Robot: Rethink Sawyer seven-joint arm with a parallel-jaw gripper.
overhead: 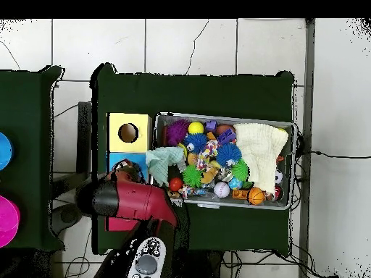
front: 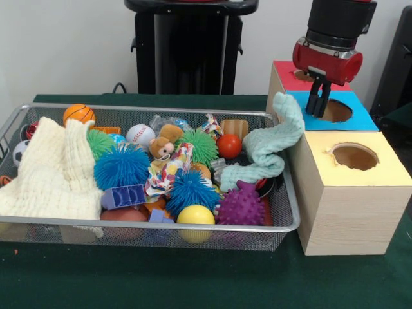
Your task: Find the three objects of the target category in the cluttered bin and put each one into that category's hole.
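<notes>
over blue hole: gripper vertical, pressed together, beside mint cloth.

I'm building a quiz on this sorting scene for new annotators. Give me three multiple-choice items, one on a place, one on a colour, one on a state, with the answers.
1. Where does the pincer hang?
A. Over the blue-topped box
B. Inside the wire bin
C. Over the yellow-topped box

2. What colour is the spiky ball at the bin's near corner next to the boxes?
A. Green
B. Purple
C. Orange

3. How does the mint cloth lie?
A. Folded flat on the table
B. Stuffed fully into a hole
C. Draped over the bin's end rim towards the boxes

Answers:
1. A: its fingers point down at the hole in the blue-topped box.
2. B: it is purple, beside the yellow ball.
3. C: one end rises past the wire bin rim, the rest trails among the toys.
</notes>
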